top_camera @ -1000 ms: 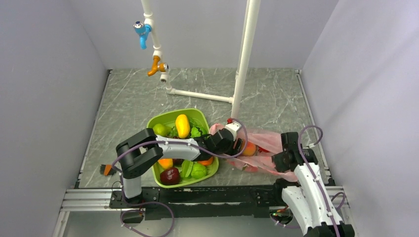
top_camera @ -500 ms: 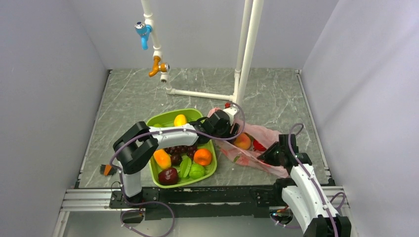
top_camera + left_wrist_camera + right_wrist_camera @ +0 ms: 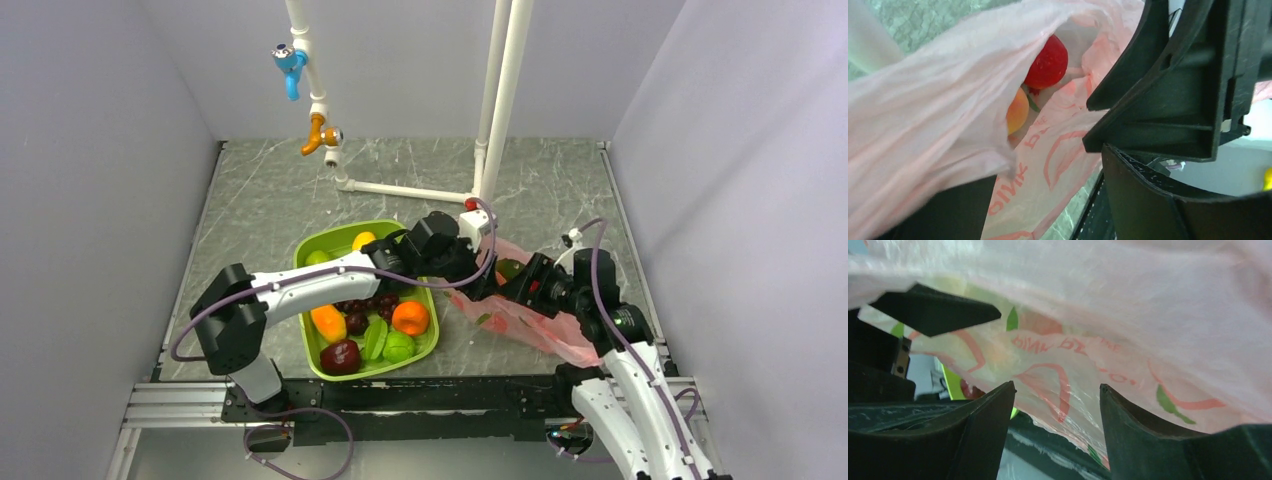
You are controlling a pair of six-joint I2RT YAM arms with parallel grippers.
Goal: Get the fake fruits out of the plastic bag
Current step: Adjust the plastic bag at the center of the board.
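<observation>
The pink plastic bag (image 3: 545, 325) lies right of the green tray, its mouth facing left. In the left wrist view the bag (image 3: 923, 115) gapes, and a red apple (image 3: 1048, 62) and a peach (image 3: 1017, 111) sit inside. A dark green fruit (image 3: 510, 268) shows at the bag's mouth from above. My left gripper (image 3: 478, 283) is at the mouth, open, with bag film between and over its fingers (image 3: 1158, 200). My right gripper (image 3: 518, 288) faces it, open (image 3: 1055, 392), and the printed bag film (image 3: 1128, 340) hangs just beyond its fingertips.
The green tray (image 3: 303, 262) holds a yellow mango (image 3: 364, 240), an orange (image 3: 410, 317), purple grapes and a dark maroon apple (image 3: 341, 356). A white pipe frame (image 3: 492, 120) with taps stands behind. A small orange brush (image 3: 215, 345) lies near the left base.
My left arm has risen at the bag's mouth. My right arm has swung up and left to meet it. The bag's mouth has risen, and the peach is now covered from above.
</observation>
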